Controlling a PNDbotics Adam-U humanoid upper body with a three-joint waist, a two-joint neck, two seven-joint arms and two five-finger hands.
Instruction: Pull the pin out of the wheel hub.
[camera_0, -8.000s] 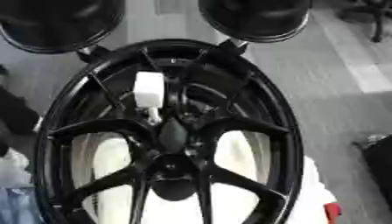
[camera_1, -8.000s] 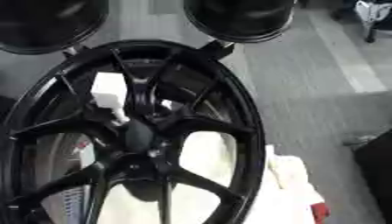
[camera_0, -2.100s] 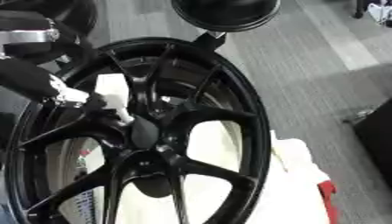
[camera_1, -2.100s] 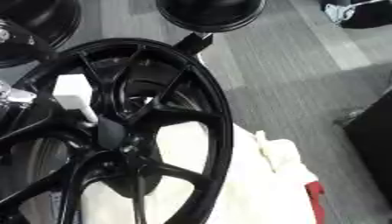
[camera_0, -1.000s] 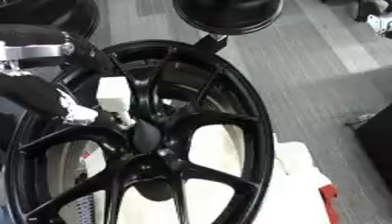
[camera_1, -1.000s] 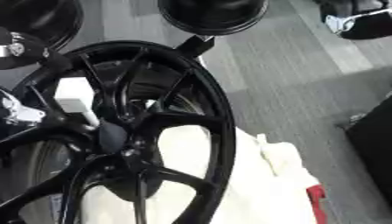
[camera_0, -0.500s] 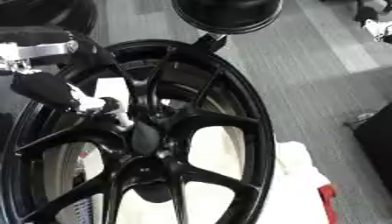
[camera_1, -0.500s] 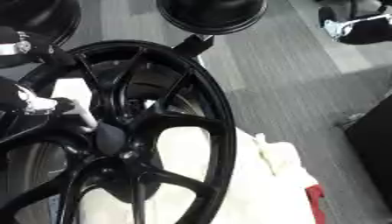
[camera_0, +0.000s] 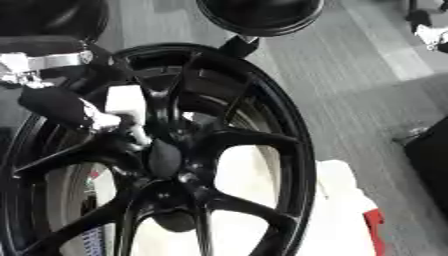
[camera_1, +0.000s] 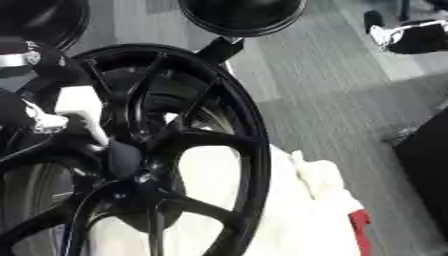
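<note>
**Left hand at the pin, near the hub**

- Wheel hub (camera_0: 164, 156): black multi-spoke rim, lying tilted over a cream-white cloth (camera_0: 346, 210); grey floor (camera_0: 367, 100) beyond it.
- Pin (camera_0: 127, 107): white, blocky head with a thinner stem running down toward the hub centre. It sits between two upper-left spokes, still seated in the wheel.
- Left hand (camera_0: 66, 107): black with silver joints, comes in from the left edge. Its fingers are open against the pin's lower stem; a black fingertip touches the white piece. They are not closed round it; contact looks like a touch.
- Versus 0.5 s ago: the hand sits lower and closer to the hub centre; the pin's place is unchanged.
- Versus 8 s ago: no hand was on the wheel then.
- Right hand: at the top-right edge, over the floor.
</note>
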